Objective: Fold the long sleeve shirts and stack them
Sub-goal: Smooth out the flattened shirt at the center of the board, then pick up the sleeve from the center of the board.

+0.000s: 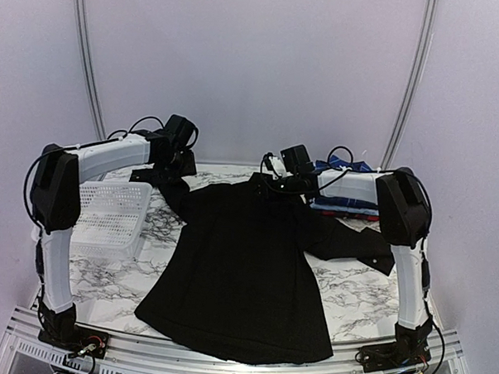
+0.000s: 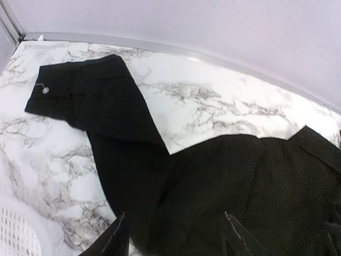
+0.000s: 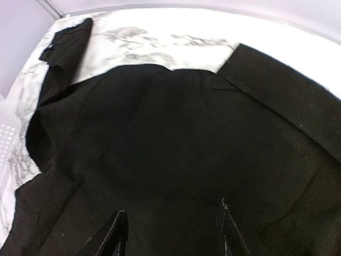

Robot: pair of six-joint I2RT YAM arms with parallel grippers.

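Observation:
A plain black long sleeve shirt (image 1: 242, 269) lies spread flat on the marble table, collar at the far side, hem at the near edge. Its left sleeve (image 2: 101, 106) bends toward the far left, cuff with a white button. Its right sleeve (image 1: 351, 241) lies out to the right. My left gripper (image 1: 178, 161) is open above the left shoulder and sleeve (image 2: 173, 234). My right gripper (image 1: 276, 181) is open above the collar and upper back (image 3: 173, 229). A stack of folded shirts (image 1: 344, 203), blue and red showing, sits at the far right behind the right arm.
A white plastic mesh basket (image 1: 107, 218) stands on the left, its corner showing in the left wrist view (image 2: 18, 232). The marble table (image 1: 352, 299) ends at a metal rail at the near edge. A pale wall closes the far side.

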